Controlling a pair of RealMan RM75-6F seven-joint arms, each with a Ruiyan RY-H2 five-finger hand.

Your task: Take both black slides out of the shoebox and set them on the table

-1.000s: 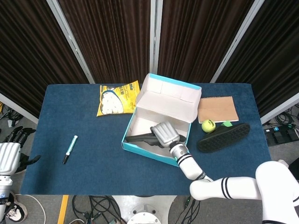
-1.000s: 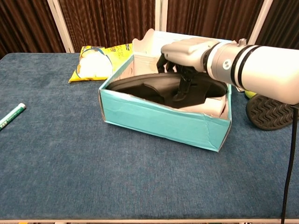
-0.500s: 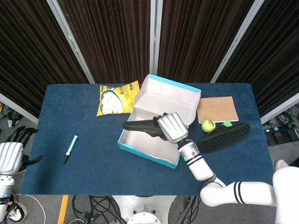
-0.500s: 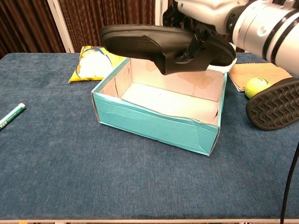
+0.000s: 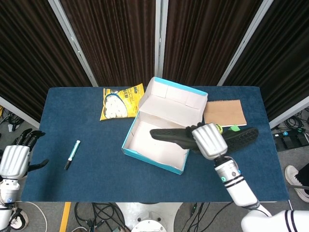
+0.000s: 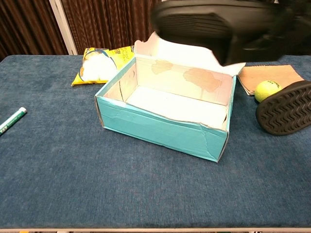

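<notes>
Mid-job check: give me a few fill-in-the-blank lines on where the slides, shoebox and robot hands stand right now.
1. The right robot hand holds one black slide above the ____.
2. The other slide lies on the table, ____ of the shoebox.
3. Inside, the shoebox is now ____.
4. The tennis ball rests beside the ____.

Missing words: shoebox; right; empty; notebook

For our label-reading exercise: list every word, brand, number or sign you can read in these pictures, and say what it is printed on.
Yellow snack bag: dark print along its edge, too small to read.
Tennis ball: faint mark, blurred, unreadable.
Marker pen: no readable print.
Shoebox, notebook, black slides: no text visible.
</notes>
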